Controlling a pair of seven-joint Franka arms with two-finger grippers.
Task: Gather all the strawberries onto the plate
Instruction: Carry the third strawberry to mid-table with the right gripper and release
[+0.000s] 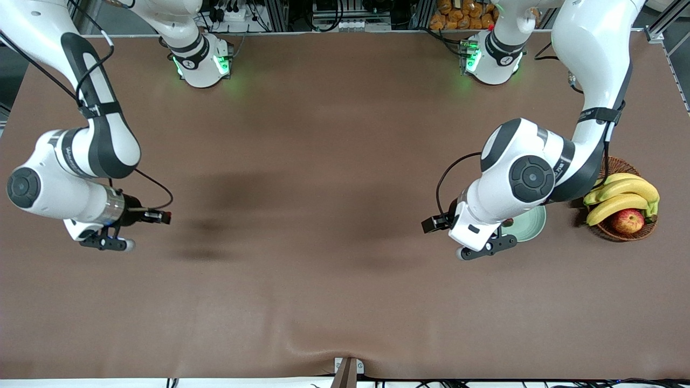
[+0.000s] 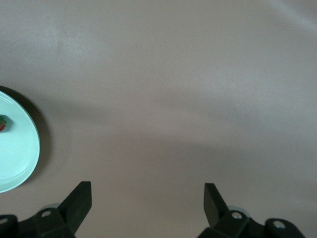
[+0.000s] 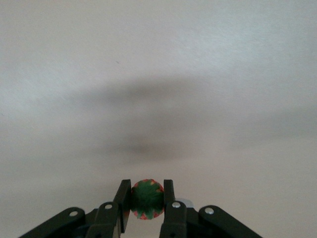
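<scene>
Jaws of your right gripper (image 3: 147, 201) pinch a strawberry (image 3: 146, 199) over bare tabletop (image 1: 302, 161) at the right arm's end, its green cap facing the wrist camera. You must carry it the table's length: the plate (image 1: 529, 223) sits under the left gripper (image 1: 488, 247), whose jaws are spread, empty.

My right gripper (image 3: 147, 204) has black fingers, and the strawberry (image 3: 146, 199) between them is red with a dark green leafy cap. My left gripper (image 2: 147, 201) is black too. The plate (image 2: 20, 148) is pale mint green, and the berry (image 2: 3, 123) on it is red and green. My arms are white with dark grey joints. The table (image 1: 323, 161) is plain brown. The basket (image 1: 644, 229) is brown wicker, the bananas (image 1: 620, 194) yellow with green tips, the apple (image 1: 628, 221) red and yellow.
</scene>
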